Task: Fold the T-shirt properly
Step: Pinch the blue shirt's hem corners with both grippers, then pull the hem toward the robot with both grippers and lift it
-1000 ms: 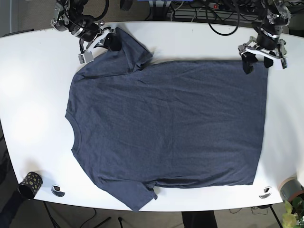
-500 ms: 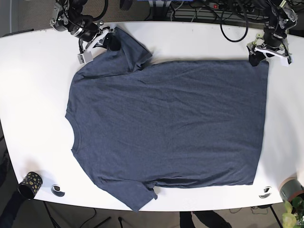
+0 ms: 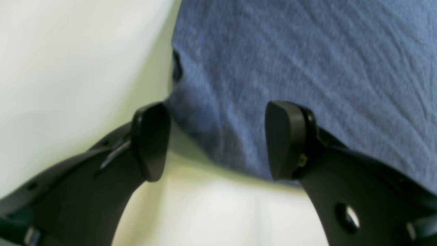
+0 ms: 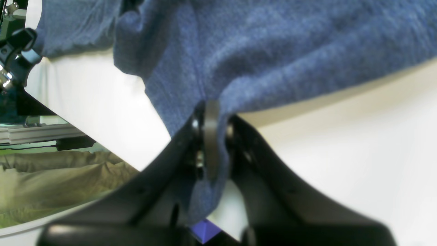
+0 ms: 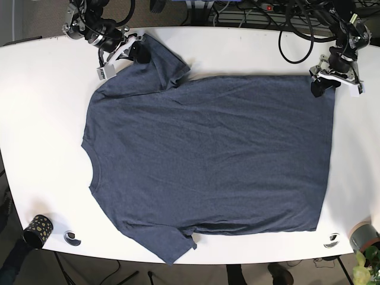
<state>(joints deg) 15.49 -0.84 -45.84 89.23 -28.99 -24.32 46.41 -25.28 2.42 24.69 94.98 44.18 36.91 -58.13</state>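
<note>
The T-shirt point(image 5: 208, 154) lay flat and unfolded across the table point(image 5: 41, 119); no fold was made yet. Our right gripper point(image 4: 208, 136) pinched the far-left sleeve, while our left gripper point(image 3: 218, 140) straddled the far-right hem corner, jaws apart.

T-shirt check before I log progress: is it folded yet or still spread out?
Spread flat, unfolded: the T-shirt lies open across the table, both sleeves out. The right gripper pinches a sleeve edge.
</note>
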